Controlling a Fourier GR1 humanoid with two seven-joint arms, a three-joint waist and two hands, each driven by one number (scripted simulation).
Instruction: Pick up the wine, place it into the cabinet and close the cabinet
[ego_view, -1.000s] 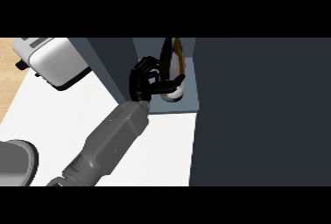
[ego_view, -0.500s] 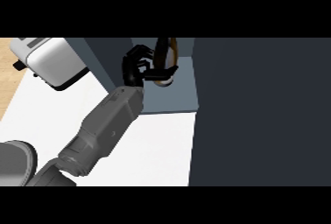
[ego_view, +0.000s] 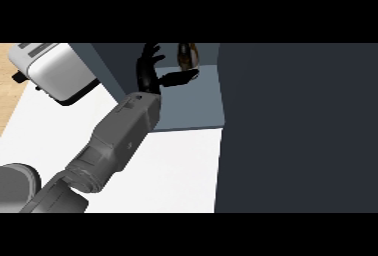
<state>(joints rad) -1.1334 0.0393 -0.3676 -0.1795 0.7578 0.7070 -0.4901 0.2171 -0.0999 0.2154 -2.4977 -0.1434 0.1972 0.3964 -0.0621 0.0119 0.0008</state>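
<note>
The wine bottle (ego_view: 187, 55), dark brown with a glossy streak, stands deep in the open cabinet (ego_view: 193, 107) at the top of the head view. My left hand (ego_view: 150, 70) is just left of it, at the end of the grey forearm that rises from the lower left. The fingers (ego_view: 151, 52) point up and stand apart from the bottle. The thumb (ego_view: 181, 76) sticks out to the right below the bottle. The hand is open. The bottle's lower part is hidden behind the thumb. My right hand does not show.
The cabinet's dark door (ego_view: 295, 125) fills the right side of the view, swung open. A white toaster (ego_view: 52, 72) sits on the white counter (ego_view: 166, 170) at the upper left. A grey rounded shape (ego_view: 15, 185) lies at the lower left edge.
The left hand carried the bottle farther into the cabinet. Its fingers, curled round the bottle before, have now spread off it.
</note>
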